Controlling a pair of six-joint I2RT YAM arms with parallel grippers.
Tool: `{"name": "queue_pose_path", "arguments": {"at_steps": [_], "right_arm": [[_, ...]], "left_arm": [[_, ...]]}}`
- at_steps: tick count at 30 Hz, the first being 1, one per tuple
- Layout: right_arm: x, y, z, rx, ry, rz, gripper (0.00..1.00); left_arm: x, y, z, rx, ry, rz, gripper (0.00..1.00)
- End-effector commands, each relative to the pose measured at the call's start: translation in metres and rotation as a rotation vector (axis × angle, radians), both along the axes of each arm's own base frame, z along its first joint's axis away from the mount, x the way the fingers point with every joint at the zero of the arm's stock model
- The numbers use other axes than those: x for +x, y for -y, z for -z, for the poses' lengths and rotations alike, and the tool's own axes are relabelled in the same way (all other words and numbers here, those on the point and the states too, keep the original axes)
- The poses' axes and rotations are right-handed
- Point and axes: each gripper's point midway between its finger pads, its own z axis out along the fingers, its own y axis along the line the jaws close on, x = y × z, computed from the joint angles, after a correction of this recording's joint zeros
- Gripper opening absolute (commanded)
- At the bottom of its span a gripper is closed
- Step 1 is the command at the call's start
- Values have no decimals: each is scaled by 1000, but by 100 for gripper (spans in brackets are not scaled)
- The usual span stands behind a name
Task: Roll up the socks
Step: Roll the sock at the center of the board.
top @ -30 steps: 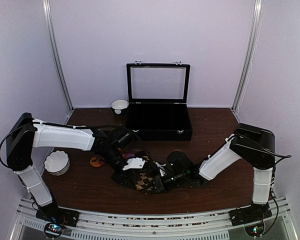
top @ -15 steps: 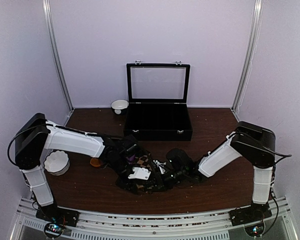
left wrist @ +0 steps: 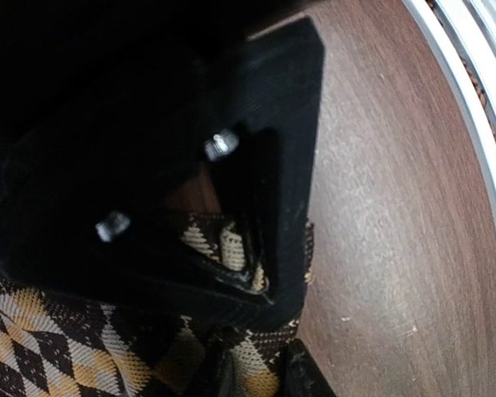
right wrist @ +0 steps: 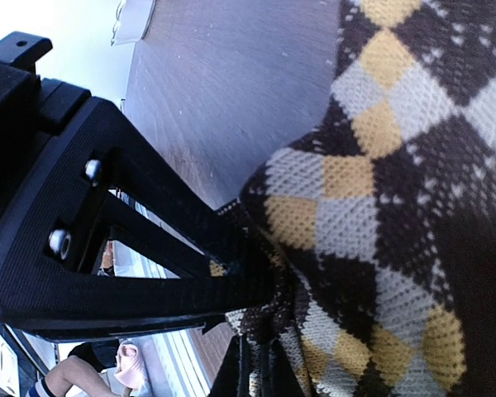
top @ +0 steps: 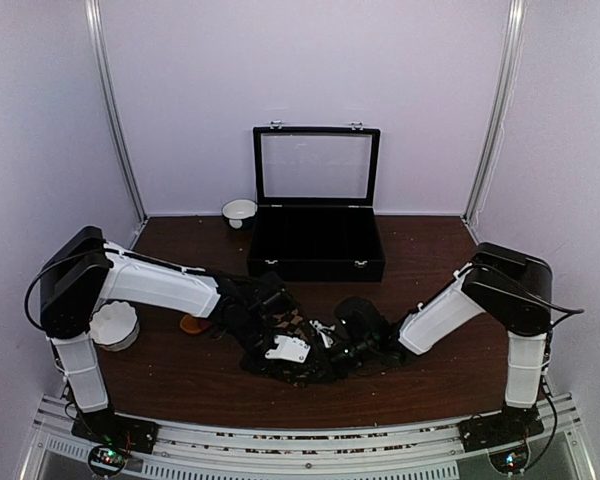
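Observation:
The dark brown argyle sock pair [top: 294, 323] lies bunched at the table's middle front, between my two grippers. My left gripper [top: 280, 352] presses down on its near left part. In the left wrist view the gripper [left wrist: 277, 331] has its black fingers closing on a fold of the argyle fabric [left wrist: 58, 347]. My right gripper [top: 325, 347] meets it from the right. The right wrist view shows that gripper [right wrist: 260, 331] shut on the argyle edge [right wrist: 397, 165]. Of the magenta-red pair only an orange toe [top: 192, 323] shows, behind my left arm.
A black box [top: 317, 255] with its glass lid up stands at the back centre, with a small white bowl [top: 239, 210] to its left. A white fluted dish [top: 113, 325] sits by my left arm's base. A metal rail [left wrist: 471, 99] runs along the table's near edge.
My left gripper has slid right and toward the near edge, and its jaws have narrowed onto the argyle fabric. The sock has bunched smaller. My right arm has barely moved.

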Motion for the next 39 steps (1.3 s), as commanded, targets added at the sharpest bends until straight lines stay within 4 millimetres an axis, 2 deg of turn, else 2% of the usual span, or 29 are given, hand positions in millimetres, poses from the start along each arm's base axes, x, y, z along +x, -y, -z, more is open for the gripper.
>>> {"name": "queue_pose_path", "arguments": {"at_steps": [1,6,10,15,19,22,25,27,28,29,30,34,38,39], "right_arm": [[-13,50,59,-249,-129,109,9],[-7,55,45,-231,-84,142,27],[-8,62,35,-195,-36,154,39],[-10,90,29,-199,92,195,41],[-5,102,15,-173,196,227,41],[1,105,-5,-142,319,231,41],[4,110,-31,-143,560,224,43],[6,117,-47,-194,763,218,50],[8,122,-56,-216,872,221,69],[7,125,-64,-222,957,215,96],[9,130,-69,-237,1011,229,100],[26,159,-80,-309,1038,392,100],[15,172,-98,-61,1046,506,100],[11,167,-97,-58,1086,452,100]], "left_arm": [[-9,-17,29,134,-36,12,23],[-11,-24,36,195,-67,-6,21],[-19,-30,38,233,-170,-22,20],[-19,-28,30,225,-315,-78,20],[-9,-26,30,227,-354,-127,20],[-9,-24,27,225,-428,-153,21],[-13,-21,21,218,-537,-175,21],[-20,-19,14,210,-644,-178,21],[-20,-18,10,203,-694,-192,21],[-16,-16,8,192,-730,-214,21],[-17,-16,6,185,-759,-222,21],[-21,-18,6,180,-788,-213,22],[-21,-18,11,189,-802,-216,23],[-21,-17,11,190,-806,-217,23]]}}
